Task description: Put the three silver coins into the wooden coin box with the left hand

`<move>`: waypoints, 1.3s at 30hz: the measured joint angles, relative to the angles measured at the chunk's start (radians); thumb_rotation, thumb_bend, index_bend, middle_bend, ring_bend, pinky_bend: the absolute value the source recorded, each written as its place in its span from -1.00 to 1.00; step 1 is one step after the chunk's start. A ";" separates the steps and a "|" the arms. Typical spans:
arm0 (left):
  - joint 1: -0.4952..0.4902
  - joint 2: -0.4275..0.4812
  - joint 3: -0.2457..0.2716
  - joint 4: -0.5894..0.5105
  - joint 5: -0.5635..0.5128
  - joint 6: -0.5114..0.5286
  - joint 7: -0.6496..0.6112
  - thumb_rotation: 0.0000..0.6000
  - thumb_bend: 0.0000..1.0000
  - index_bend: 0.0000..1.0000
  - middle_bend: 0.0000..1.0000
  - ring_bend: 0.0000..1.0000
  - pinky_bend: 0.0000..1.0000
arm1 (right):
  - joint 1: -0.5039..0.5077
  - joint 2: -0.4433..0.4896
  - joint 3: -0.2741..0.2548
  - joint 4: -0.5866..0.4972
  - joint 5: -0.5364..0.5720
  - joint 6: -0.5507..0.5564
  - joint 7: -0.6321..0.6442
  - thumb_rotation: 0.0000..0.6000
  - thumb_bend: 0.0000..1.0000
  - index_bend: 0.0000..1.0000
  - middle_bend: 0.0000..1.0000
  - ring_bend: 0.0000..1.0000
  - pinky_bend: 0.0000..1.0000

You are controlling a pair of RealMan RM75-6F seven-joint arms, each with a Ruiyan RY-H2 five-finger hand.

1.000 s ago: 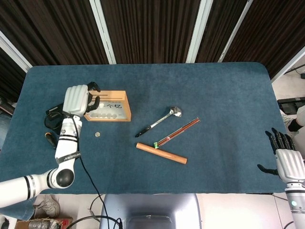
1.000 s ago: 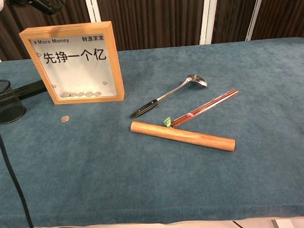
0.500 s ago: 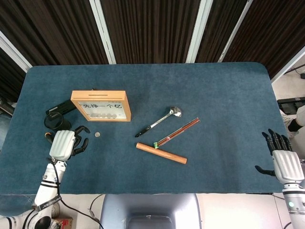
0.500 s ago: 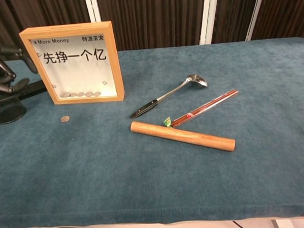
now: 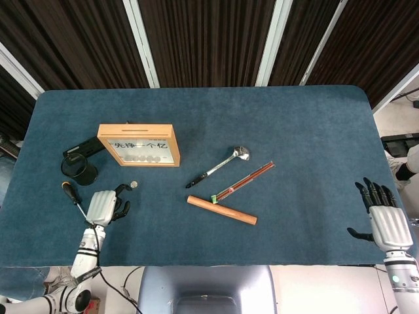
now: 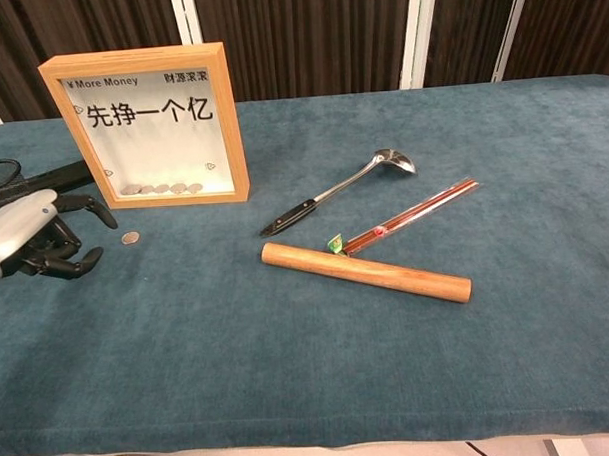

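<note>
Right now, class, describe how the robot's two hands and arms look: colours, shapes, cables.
Left hand: silver-white back shell, black fingers, a white forearm with black bands, and a black cable trailing along it. Right hand: the same silver-white shell and black fingers, on a white wrist.

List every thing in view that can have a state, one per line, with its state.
Coin box: upright, coins lined up inside.
Loose coin: flat on the table, untouched.
Left hand: fingers curled, holding nothing, beside the coin.
Right hand: open, fingers apart.
Ladle: lying flat.
Rolling pin: lying flat.
</note>
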 measured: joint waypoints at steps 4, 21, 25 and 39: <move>-0.021 -0.045 -0.039 0.053 -0.008 -0.025 0.013 1.00 -0.12 -0.18 1.00 1.00 1.00 | 0.001 0.000 0.000 0.002 0.004 -0.005 -0.002 1.00 -0.72 -1.00 -1.00 -1.00 -1.00; -0.082 -0.165 -0.121 0.307 -0.044 -0.144 0.065 1.00 -0.12 -0.12 1.00 1.00 1.00 | 0.001 0.005 0.002 0.002 0.006 -0.004 0.008 1.00 -0.72 -1.00 -1.00 -1.00 -1.00; -0.088 -0.179 -0.128 0.336 -0.042 -0.161 0.073 1.00 -0.12 -0.12 1.00 1.00 1.00 | 0.001 0.005 0.002 0.002 0.007 -0.003 0.008 1.00 -0.72 -1.00 -1.00 -1.00 -1.00; -0.089 -0.200 -0.145 0.381 -0.043 -0.193 0.086 1.00 -0.12 -0.12 1.00 1.00 1.00 | 0.000 0.009 0.002 0.000 0.008 -0.004 0.013 1.00 -0.72 -1.00 -1.00 -1.00 -1.00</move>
